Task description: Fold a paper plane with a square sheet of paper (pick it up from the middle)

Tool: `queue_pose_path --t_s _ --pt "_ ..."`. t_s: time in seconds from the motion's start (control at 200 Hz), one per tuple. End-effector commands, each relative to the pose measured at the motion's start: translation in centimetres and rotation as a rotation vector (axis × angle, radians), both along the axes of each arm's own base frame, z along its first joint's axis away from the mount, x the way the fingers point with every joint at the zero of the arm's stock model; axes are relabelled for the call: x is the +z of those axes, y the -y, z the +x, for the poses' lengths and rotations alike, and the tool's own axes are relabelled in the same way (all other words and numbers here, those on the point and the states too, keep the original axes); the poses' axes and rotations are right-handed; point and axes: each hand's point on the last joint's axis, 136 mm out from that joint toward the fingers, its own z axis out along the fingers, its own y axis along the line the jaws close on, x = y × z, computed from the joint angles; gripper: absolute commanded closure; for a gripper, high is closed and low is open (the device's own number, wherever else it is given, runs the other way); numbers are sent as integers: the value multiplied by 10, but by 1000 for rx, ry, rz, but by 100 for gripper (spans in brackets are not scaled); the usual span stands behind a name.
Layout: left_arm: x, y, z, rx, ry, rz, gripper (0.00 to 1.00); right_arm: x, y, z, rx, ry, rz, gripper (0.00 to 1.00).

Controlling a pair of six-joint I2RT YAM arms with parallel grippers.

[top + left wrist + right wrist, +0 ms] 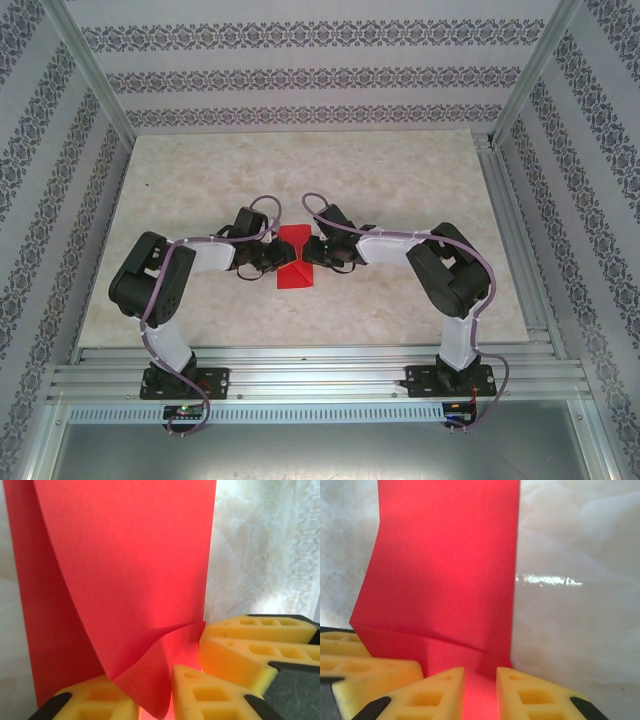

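Running near edge to far edge mid-tabletop, the red paper (296, 276) sat between the parted fingers of both left gripper (274, 262) and right gripper (309, 252).

- The table (400, 190) has a pale, marble-patterned top, glossy enough to catch a streak of light in the right wrist view. Aluminium rails (320, 362) frame its near and right edges.
- A red sheet of paper (294, 258) rests near the middle, longer than wide. Most of it lies flat, while one part bends up off the surface along a crease.
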Motion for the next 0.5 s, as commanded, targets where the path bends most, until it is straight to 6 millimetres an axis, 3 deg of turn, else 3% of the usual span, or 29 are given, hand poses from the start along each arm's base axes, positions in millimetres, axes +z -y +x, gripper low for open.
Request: queue_pose_path --t_s 0.0,0.125,0.245,0.365,0.495 --pt "16 5 7 0 89 -22 82 34 -1 10 -12 60 77 75" --pt "19 1 8 5 113 7 90 56 7 11 -33 111 89 71" --pt "30 -9 5 -4 145 69 94 78 31 10 -90 181 67 63" --pt "56 -33 -3 -13 194 212 94 98 62 7 -157 258 19 51" --pt "96 -68 -15 -22 276 401 94 110 96 3 -235 311 -18 36"
